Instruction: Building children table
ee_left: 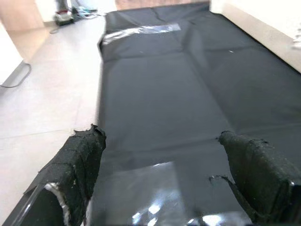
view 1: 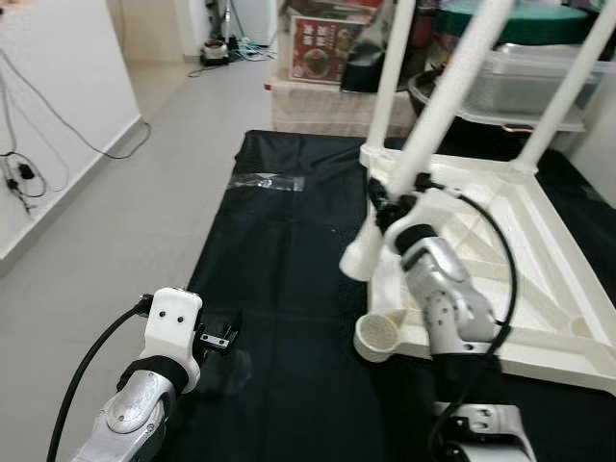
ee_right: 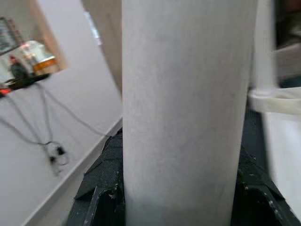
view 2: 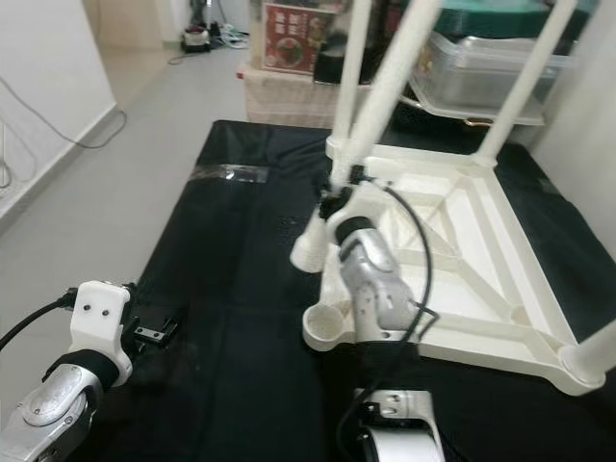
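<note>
A white children's table lies upside down on a black mat. Two white legs stand in its far corners, one on the left and one on the right. My right gripper is shut on a third leg, holding it tilted, with its lower end off the table's left rim. In the right wrist view this leg sits between the black fingers. The near left corner socket is open and bare. My left gripper hangs open low over the mat, holding nothing.
A clear plastic wrapper lies on the far part of the mat. Boxes and a plastic tub stand behind the table. Grey floor runs along the left to a white wall with cables.
</note>
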Controlling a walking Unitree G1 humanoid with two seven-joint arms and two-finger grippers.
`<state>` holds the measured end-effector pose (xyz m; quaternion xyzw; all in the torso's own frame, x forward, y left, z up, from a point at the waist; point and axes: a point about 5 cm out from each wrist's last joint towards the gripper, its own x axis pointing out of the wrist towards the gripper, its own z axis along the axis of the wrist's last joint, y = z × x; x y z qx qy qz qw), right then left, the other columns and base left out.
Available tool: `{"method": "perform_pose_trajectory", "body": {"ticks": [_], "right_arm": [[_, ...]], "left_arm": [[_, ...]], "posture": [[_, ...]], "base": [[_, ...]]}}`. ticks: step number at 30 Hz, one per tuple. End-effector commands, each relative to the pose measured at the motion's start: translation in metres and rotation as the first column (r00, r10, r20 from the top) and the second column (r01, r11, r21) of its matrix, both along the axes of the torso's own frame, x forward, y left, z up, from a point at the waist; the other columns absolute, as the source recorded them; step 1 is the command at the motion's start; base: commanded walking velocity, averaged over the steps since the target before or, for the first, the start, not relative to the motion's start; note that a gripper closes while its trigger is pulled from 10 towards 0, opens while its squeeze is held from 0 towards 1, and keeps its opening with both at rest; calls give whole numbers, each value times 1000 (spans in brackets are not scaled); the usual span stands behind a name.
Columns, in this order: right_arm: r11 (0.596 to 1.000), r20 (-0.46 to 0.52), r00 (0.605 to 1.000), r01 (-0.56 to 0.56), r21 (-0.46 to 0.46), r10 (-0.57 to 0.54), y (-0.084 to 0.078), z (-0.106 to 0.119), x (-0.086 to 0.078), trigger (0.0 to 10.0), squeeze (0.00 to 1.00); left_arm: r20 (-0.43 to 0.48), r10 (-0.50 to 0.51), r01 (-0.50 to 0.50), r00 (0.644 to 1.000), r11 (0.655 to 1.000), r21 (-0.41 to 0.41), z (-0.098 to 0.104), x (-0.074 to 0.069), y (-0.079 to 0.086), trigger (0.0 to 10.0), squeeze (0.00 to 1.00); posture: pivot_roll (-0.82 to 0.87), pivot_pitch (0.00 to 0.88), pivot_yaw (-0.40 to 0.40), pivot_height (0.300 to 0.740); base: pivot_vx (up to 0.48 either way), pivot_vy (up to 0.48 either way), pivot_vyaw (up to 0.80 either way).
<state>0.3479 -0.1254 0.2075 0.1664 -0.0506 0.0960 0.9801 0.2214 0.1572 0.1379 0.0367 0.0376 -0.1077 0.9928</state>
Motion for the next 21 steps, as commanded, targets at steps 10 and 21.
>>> {"method": "perform_pose_trajectory", "body": {"ticks": [10,21], "right_arm": [[921,220,904,-386,46,368,50,44,-16,10000,0],[793,269,761,-609,-15,590,104,50,-37,10000,0]], "left_arm": [[122,-203,210,972,977,-46,23,5,-10,10000,0],[112,-319,318,941,948,26,24,19,-19,10000,0]], "posture": [[35,0,-60,740],[38,0,-53,740]], "base": [[0,0,0],[0,0,0]]}}
